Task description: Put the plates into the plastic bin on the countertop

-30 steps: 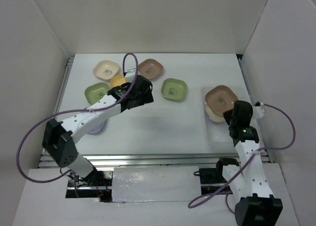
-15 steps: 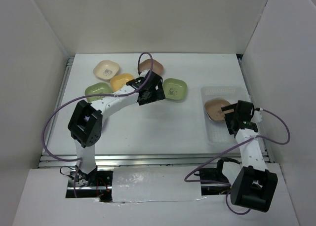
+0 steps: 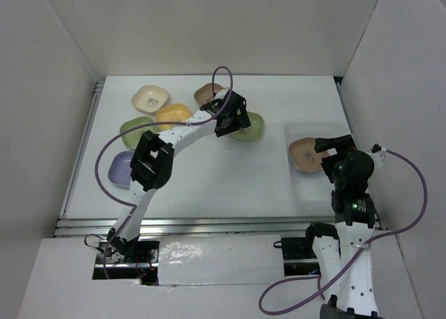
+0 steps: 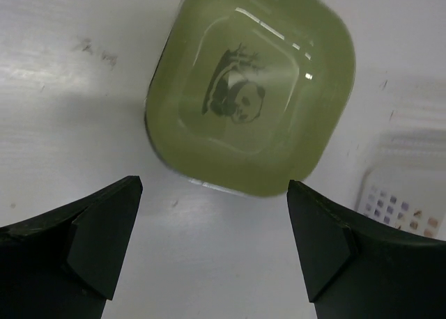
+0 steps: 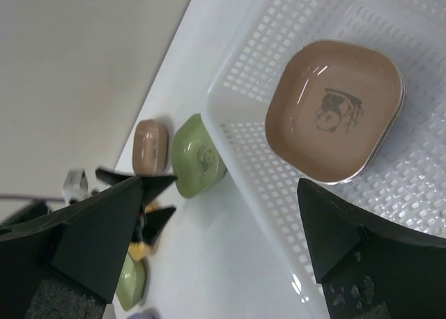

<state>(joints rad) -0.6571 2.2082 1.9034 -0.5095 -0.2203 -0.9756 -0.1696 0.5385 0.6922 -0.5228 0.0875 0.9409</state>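
The left arm (image 3: 187,131) covers part of one green plate (image 3: 252,128) (also the back brown plate (image 3: 205,92)).

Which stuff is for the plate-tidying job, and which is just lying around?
Job things: green panda plate under the open left claw; second green plate, cream plate, yellow plate, lavender plate, far brown plate; brown plate inside the plastic bin; open right claw over it.
Just there: purple cables, metal rail, white walls.
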